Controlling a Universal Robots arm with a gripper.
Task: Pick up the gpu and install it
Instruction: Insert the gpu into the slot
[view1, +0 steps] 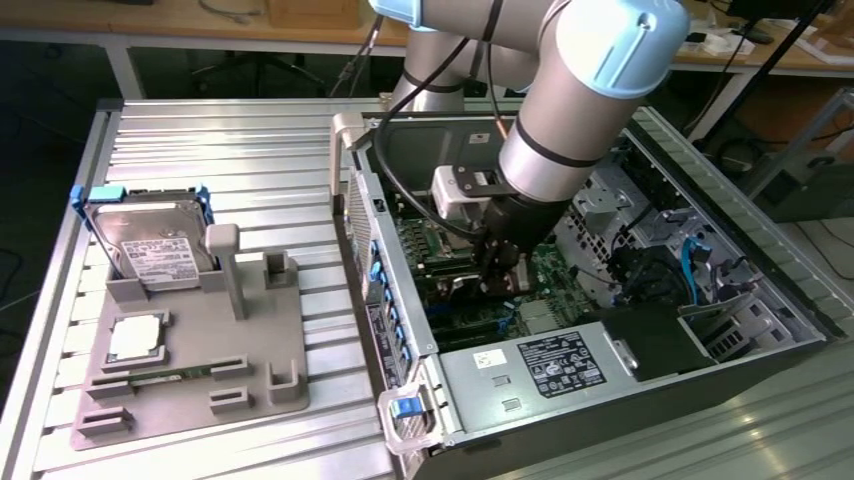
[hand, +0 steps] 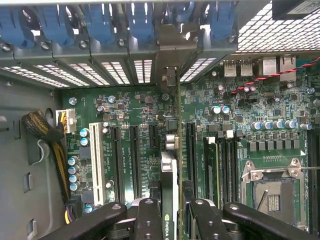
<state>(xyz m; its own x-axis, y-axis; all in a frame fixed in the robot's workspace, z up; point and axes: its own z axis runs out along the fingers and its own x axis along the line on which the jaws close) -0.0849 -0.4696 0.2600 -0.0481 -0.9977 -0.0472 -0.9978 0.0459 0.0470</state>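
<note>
One relation governs this step: the gpu sits directly under the gripper, already inside the computer case, thin edge up and lengthwise along the expansion slots.

Exterior view: the arm reaches down into the open computer case (view1: 400, 330), which lies on the counter (view1: 227, 140) at three o'clock from the grey parts tray (view1: 200, 380). The hard drive (view1: 154, 250) stands on that tray, well apart from the work. The gripper (view1: 505, 272) hangs low over the board near the middle of the case. The slotted rear wall with its blue latches lies at about nine o'clock from it. What it carries is lost against the dark fingers here.

Wrist view: the two fingers (hand: 148, 217) stand on either side of the gpu (hand: 169, 175), and the gripper (hand: 175, 212) appears clamped on the card's flat faces. The card is seen edge-on as a narrow strip. Its long axis runs straight away from the gripper to the rear slot openings (hand: 142, 67), where its metal bracket end looks close to the wall. It lies parallel to the black expansion slots (hand: 134, 160) on the motherboard (hand: 125, 110), with slots on both sides. I cannot tell whether its lower edge is seated in a slot or just above one.
</note>
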